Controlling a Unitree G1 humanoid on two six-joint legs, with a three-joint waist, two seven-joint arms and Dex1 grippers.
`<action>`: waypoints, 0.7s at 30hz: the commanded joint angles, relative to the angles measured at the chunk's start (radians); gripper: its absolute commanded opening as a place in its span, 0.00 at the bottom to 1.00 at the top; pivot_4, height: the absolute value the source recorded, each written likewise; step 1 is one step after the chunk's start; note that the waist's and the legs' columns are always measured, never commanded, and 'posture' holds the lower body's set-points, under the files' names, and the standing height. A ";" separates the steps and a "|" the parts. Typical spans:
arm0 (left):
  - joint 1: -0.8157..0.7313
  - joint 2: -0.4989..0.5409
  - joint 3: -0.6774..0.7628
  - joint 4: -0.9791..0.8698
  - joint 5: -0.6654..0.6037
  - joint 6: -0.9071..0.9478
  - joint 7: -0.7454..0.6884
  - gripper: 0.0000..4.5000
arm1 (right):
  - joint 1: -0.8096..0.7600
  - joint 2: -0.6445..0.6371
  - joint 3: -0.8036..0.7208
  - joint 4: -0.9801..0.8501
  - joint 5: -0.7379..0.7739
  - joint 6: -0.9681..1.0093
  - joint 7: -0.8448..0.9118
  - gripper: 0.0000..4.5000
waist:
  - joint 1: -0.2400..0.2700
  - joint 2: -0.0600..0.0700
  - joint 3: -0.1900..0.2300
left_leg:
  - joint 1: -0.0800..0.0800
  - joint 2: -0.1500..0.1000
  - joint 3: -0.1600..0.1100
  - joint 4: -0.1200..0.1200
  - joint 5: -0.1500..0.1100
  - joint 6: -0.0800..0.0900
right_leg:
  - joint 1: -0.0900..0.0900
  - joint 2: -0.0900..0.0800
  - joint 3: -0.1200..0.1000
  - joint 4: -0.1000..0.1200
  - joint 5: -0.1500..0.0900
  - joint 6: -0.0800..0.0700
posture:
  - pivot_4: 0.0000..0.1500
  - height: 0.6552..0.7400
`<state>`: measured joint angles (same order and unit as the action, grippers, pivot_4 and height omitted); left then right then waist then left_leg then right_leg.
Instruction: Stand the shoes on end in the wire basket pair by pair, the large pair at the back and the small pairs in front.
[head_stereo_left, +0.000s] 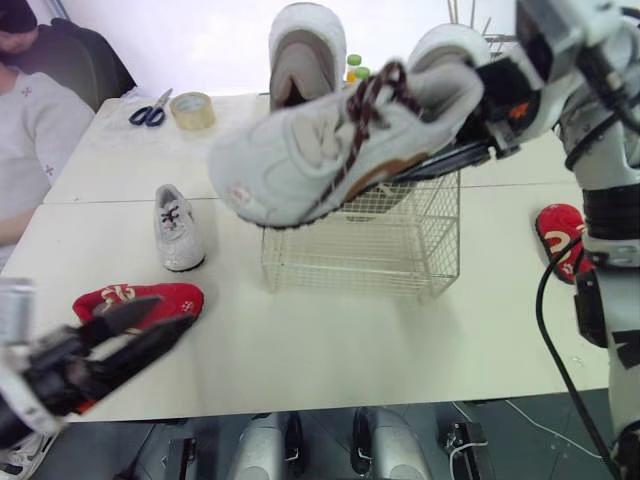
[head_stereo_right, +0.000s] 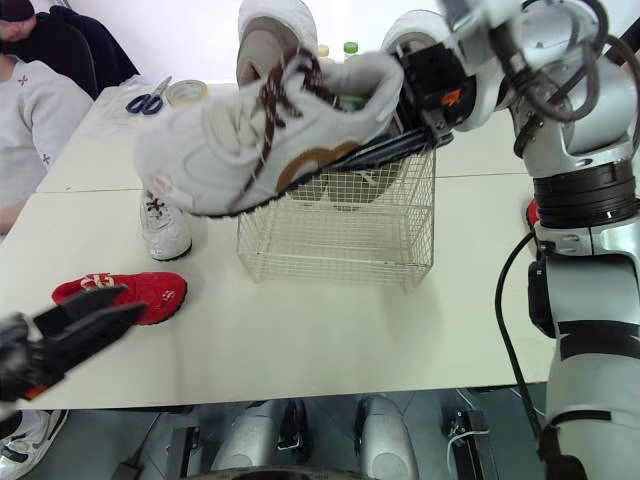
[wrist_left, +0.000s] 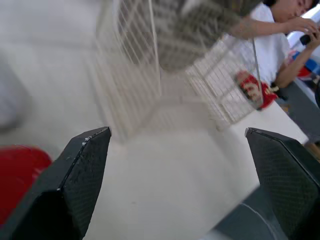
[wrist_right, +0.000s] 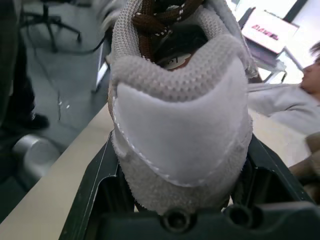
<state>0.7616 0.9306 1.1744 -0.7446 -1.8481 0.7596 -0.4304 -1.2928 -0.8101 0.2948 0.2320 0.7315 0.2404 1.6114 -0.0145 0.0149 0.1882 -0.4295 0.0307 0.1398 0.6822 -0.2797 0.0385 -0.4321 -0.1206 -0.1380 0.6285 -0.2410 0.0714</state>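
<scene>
Right tool (head_stereo_left: 465, 120): clamped on the heel of a large white shoe (head_stereo_left: 330, 150) with brown laces, one black finger on each side of the heel in the right wrist view. The shoe is off the tabletop (head_stereo_left: 350, 350), lying roughly level in the air, toe toward the robot's left, over the top front of the wire basket (head_stereo_left: 400, 260). It is not in the basket.

Wire basket: stands on the tabletop, centre. One large pale shoe (head_stereo_left: 300, 50) stands on end at its back left, rising well above the rim. A second large pale shoe stands on end at the back right, just beside the right tool.

Left tool (wrist_left: 175, 132): fingers spread wide, gripping nothing, well above the near left part of the tabletop, higher than the small red shoe (head_stereo_left: 140, 298) there.

Other shoes on the tabletop:
- small white shoe (head_stereo_left: 178, 228), left of the basket, apart from it;
- second red shoe (head_stereo_left: 560, 235), right of the basket, partly hidden by the right arm.

Far left of tabletop: scissors (head_stereo_left: 150, 110), roll of tape (head_stereo_left: 192, 110). A person (head_stereo_left: 35, 130) sits at the left.
</scene>
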 joint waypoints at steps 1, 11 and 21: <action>-0.163 0.188 0.033 0.129 -0.121 0.015 -0.121 1.00 | -0.098 -0.058 0.135 -0.005 0.072 -0.141 0.003 0.45 | 0.007 0.000 0.001 | 0.000 0.000 0.000 0.000 0.001 -0.001 | -0.001 0.000 0.000 0.001 0.000 0.000 | 1.00 1.00; -0.689 0.390 -0.502 0.263 -0.124 0.067 -0.245 1.00 | -0.219 -0.194 0.378 -0.064 0.200 -0.352 0.003 0.45 | -0.017 -0.002 0.003 | -0.007 0.001 0.010 -0.003 0.003 0.002 | -0.009 0.003 0.006 0.006 0.003 0.004 | 1.00 1.00; -1.035 0.206 -0.907 0.271 -0.124 0.127 -0.177 1.00 | -0.224 -0.216 0.392 -0.076 0.189 -0.350 0.003 0.45 | -0.018 -0.004 0.003 | -0.008 0.001 0.010 0.001 0.003 0.002 | -0.009 0.002 0.007 0.008 0.003 0.005 | 1.00 1.00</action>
<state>-0.2544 1.1413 0.2792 -0.4659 -1.9599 0.8856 -0.6204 -1.4881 -1.0093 0.7115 0.1628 0.9154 -0.1129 1.6124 -0.0323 0.0109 0.1916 -0.4374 0.0320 0.1496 0.6836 -0.2764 0.0401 -0.4415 -0.1184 -0.1312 0.6363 -0.2381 0.0760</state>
